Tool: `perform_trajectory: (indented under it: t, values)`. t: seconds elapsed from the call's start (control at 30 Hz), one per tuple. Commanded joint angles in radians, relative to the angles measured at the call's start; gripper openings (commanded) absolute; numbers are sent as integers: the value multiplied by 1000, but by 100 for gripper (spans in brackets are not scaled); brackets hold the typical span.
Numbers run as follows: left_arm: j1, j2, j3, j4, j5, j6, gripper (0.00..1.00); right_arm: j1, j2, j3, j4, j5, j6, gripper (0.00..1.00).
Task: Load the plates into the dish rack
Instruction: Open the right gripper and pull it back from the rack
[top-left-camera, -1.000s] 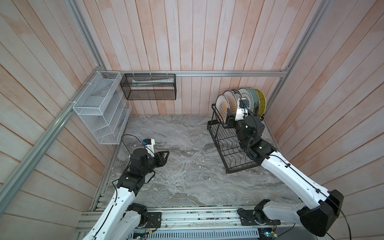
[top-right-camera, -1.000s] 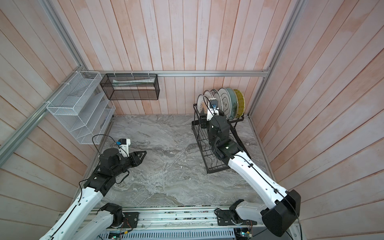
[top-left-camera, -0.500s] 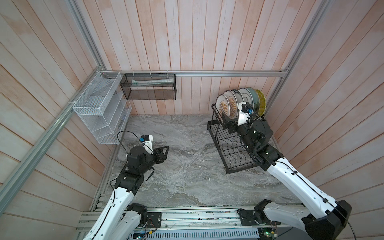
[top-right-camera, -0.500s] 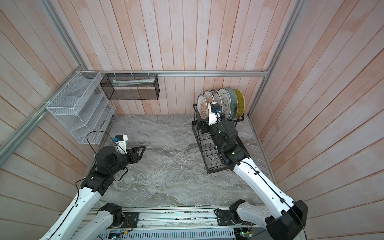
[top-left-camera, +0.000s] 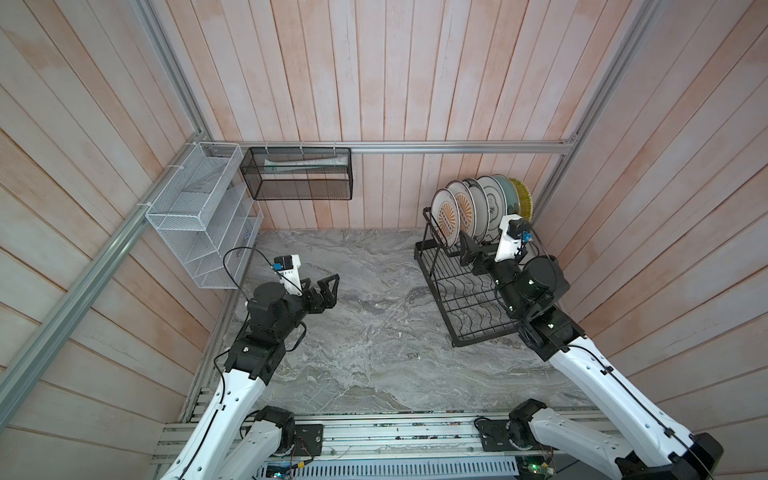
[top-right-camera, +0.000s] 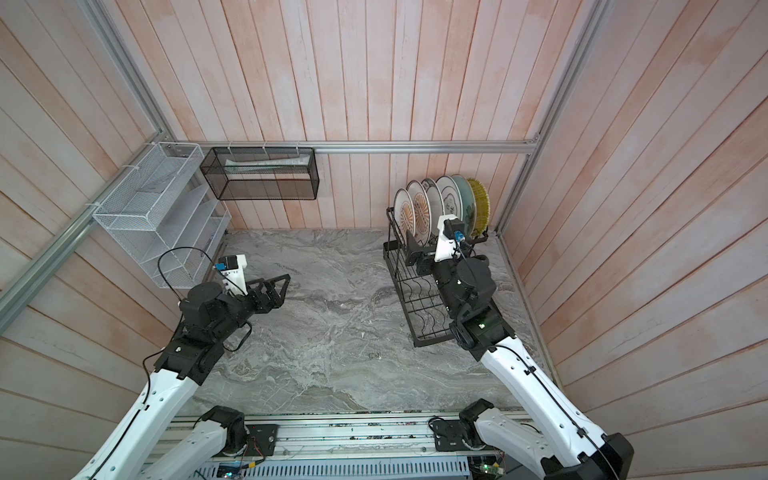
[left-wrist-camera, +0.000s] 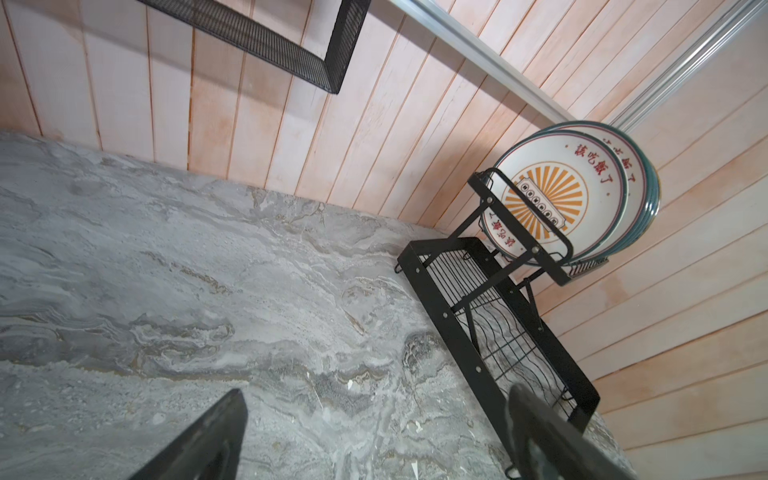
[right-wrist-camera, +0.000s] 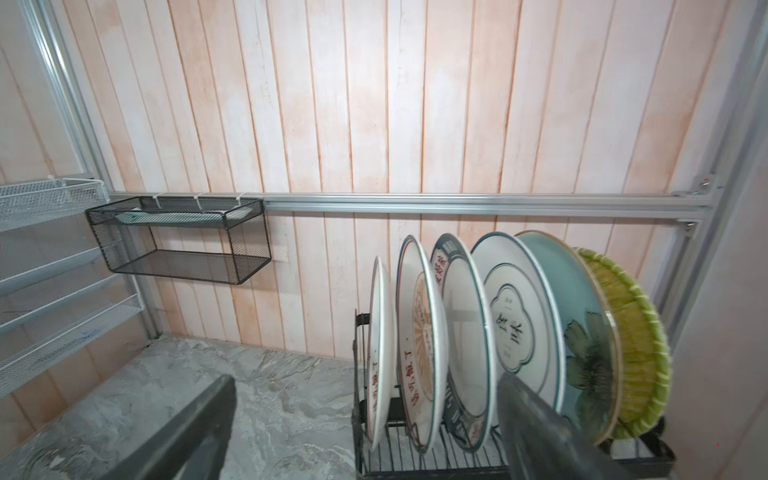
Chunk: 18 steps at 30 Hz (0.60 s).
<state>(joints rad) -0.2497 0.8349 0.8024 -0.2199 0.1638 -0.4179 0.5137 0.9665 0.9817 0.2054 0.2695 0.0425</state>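
Evidently all six plates (top-left-camera: 478, 208) stand on edge in the upper tier of the dish rack (top-left-camera: 465, 299), rims toward the spread, empty right gripper (top-left-camera: 468, 252) just before them, while the left gripper (top-left-camera: 330, 291), likewise spread and empty, hangs well apart across the table (top-left-camera: 365, 332).

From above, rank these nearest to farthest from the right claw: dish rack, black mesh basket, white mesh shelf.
From the right gripper:
1. dish rack, beside it, right side
2. black mesh basket, back wall
3. white mesh shelf, left wall
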Motion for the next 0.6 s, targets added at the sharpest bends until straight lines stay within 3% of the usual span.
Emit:
perform_trajectory:
  t: [0.0, 0.1, 0.27, 0.37, 0.57]
  values:
    - [-3, 87, 117, -86, -38, 29, 100, -37, -32, 33, -68, 121, 55, 98]
    - [-2, 186, 213, -209, -65, 16, 100, -46, -87, 26, -96, 243, 70, 98]
    - [-3, 181, 180, -148, -43, -1, 100, -62, -156, 26, -176, 356, 70, 98]
    - [-3, 172, 167, -118, -59, -13, 100, -88, -154, 41, -263, 362, 79, 98]
    - [-2, 108, 131, -41, -22, 31, 100, -136, -145, -49, -274, 215, 131, 98]
